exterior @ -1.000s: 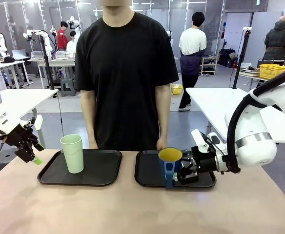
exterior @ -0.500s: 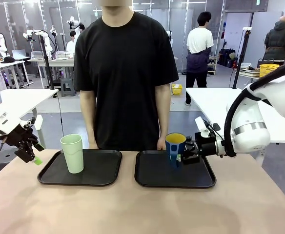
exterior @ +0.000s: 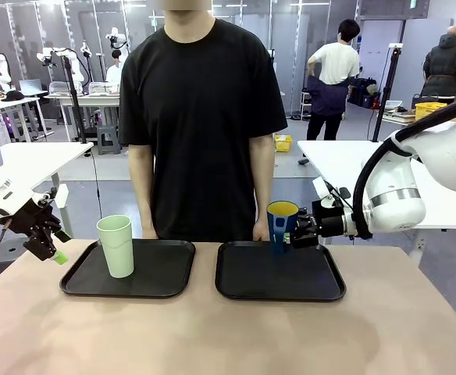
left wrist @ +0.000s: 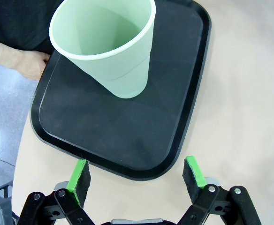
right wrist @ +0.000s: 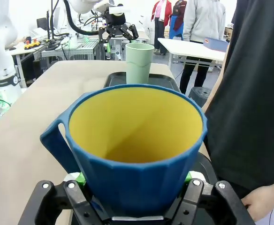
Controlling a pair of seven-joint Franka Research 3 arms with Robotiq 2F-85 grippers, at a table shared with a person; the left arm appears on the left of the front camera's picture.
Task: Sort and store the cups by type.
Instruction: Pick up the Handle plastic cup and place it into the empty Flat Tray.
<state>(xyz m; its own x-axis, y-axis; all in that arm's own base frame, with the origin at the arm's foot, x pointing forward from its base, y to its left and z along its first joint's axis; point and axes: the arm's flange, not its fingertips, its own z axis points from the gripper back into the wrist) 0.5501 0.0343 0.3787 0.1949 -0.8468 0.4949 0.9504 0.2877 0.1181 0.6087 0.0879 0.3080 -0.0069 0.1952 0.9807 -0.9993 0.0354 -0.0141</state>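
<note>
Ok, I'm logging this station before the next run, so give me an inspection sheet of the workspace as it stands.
Surface: tan table with two black trays, left tray and right tray.
Job's things: green tumbler upright on the left tray; blue mug, yellow inside, held upright above the right tray.
Clutter: nothing seen.
Hands: left hand open, short of the left tray's edge; right hand shut on the blue mug.
Cables: black hose along the right arm.
Surroundings: person at the far side.

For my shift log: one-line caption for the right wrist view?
Right tool shut on the blue mug, yellow inside, held above the table; mint-green tumbler upright beyond.
</note>
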